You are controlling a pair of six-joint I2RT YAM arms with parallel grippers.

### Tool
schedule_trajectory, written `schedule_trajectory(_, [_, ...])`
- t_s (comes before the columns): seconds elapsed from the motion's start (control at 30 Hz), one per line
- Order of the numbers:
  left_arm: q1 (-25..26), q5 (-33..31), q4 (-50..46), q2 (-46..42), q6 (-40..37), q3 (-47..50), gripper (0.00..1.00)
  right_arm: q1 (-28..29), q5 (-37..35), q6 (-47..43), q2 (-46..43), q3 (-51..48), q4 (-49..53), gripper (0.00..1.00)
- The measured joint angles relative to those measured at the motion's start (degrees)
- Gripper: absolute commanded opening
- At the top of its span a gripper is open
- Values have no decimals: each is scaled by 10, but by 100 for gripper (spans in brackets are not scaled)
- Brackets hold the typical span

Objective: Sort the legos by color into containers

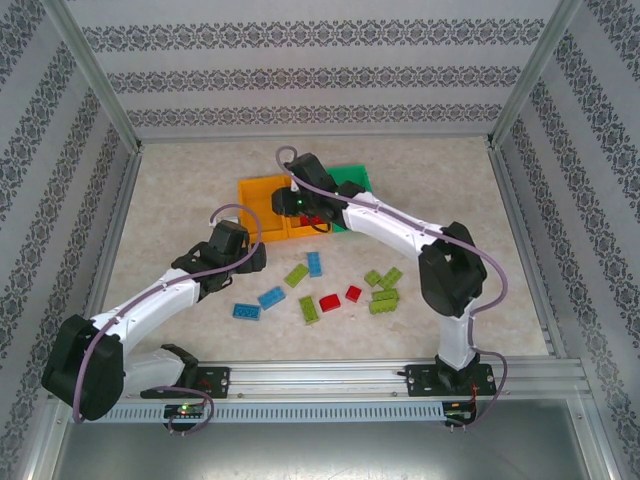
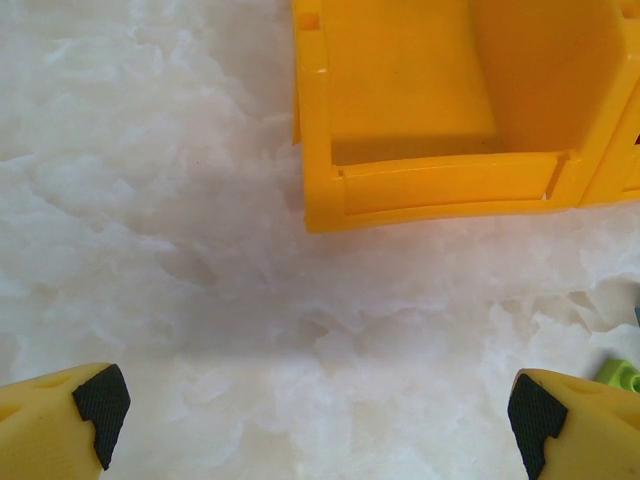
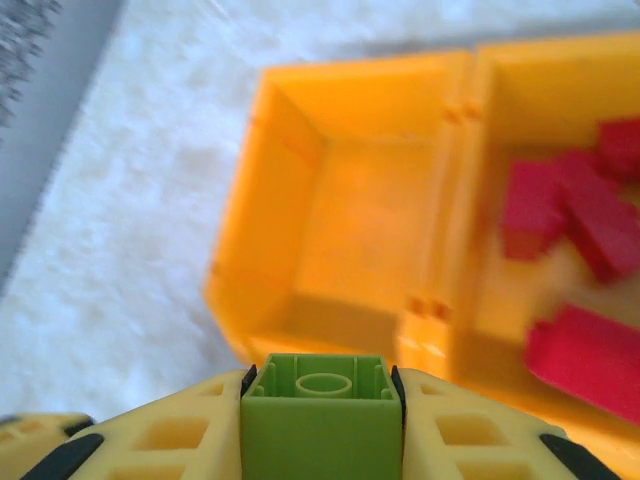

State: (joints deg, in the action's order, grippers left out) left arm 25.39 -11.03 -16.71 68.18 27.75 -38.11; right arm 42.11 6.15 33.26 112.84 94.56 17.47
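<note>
**A:** Clamping on anything, right gripper [image 3: 322, 400]?

**B:** Item one: jaws closed on a single lime green brick [image 3: 320, 435], pinched between both yellow fingers. It hangs above the near rim of the empty orange bin [image 3: 250, 250].

**A:** Neighbouring stock?

**B:** Second orange bin [image 3: 455, 345], touching the first on its right: several red bricks [image 3: 590, 220] inside, blurred, count uncertain. Green bin [image 1: 352, 178], at the right end of the row: mostly hidden by the arm, contents cannot be told.

**A:** Left gripper [image 2: 315, 415]?

**B:** Jaws wide apart, nothing between the black pads [image 2: 100, 400]. It hovers over bare table [image 2: 180, 200], near the front wall of the empty orange bin.

**A:** Unsorted remainder?

**B:** Loose bricks on the table, between the bins and the arm bases: three blue [image 1: 271, 297], two red [image 1: 330, 302], several lime [image 1: 383, 300].
</note>
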Motion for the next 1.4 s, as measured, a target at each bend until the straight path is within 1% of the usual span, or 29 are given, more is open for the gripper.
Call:
schedule_trajectory(0.13, [-2, 1, 0, 0, 0, 0, 99, -3, 30, 16, 56, 56, -10, 36])
schedule_trajectory(0.37, [-4, 5, 0, 0, 0, 0, 99, -21, 59, 44, 139, 104, -9, 39])
schedule_trajectory(0.43, [-4, 6, 0, 0, 0, 0, 99, -26, 64, 50, 153, 113, -9, 46])
schedule_trajectory(0.53, [-4, 11, 0, 0, 0, 0, 99, -30, 73, 59, 162, 129, -8, 53])
schedule_trajectory(0.6, [-4, 17, 0, 0, -2, 0, 100, -30, 76, 60, 162, 137, -9, 64])
schedule_trajectory(0.7, [-4, 27, 0, 1, -6, 0, 100, -30, 82, 62, 162, 137, -11, 68])
schedule_trajectory(0.8, [-4, 50, 0, 5, -20, 0, 100, -30, 84, 63, 159, 134, -11, 71])
schedule_trajectory(0.93, [-2, 90, 2, 10, -49, 0, 100, -29, 85, 59, 123, 92, -14, 76])
schedule_trajectory(1.03, [11, 115, 6, 19, -74, 0, 99, -28, 83, 54, 68, 36, -15, 77])
schedule_trajectory(1.2, [72, 135, 6, 51, -122, -8, 97, -33, 64, 38, -51, -69, -21, 82])
schedule_trajectory(1.33, [100, 145, 7, 89, -151, -27, 94, -60, 43, 28, -134, -154, -29, 82])
schedule_trajectory(1.4, [107, 151, 7, 108, -164, -37, 92, -87, 30, 26, -170, -204, -31, 83])
